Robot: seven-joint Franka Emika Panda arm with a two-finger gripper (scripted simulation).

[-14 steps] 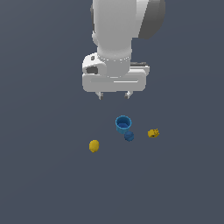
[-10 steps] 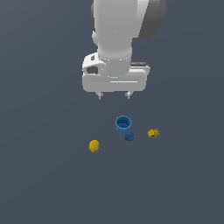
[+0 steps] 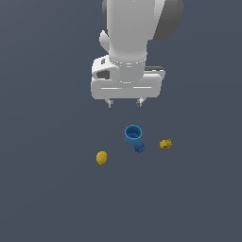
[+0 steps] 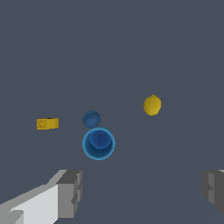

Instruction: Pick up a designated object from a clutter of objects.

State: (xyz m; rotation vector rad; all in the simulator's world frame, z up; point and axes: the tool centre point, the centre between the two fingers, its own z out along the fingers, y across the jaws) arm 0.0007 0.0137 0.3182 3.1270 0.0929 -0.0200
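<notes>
Jaws apart, empty, tips mostly in view; lumpy piece (image 3: 165, 143) seemingly speckled, too small to tell.

1. Both views are evenly and rather dimly lit, with a flat dark grey-blue ground and no visible lamp or direction of light.
2. No cast shadows show under the gripper (image 3: 125, 102) or beneath the small objects below it.
3. The white arm body above the gripper is the brightest area, softly shaded, without glare.
4. The blue cup (image 4: 99, 143) just ahead of the fingers has a lighter rim and darker inside.
5. Edges look slightly soft and blocky; the lumpy yellow piece (image 4: 47, 124) shows faint specks only.
6. No edge distortion is apparent.
</notes>
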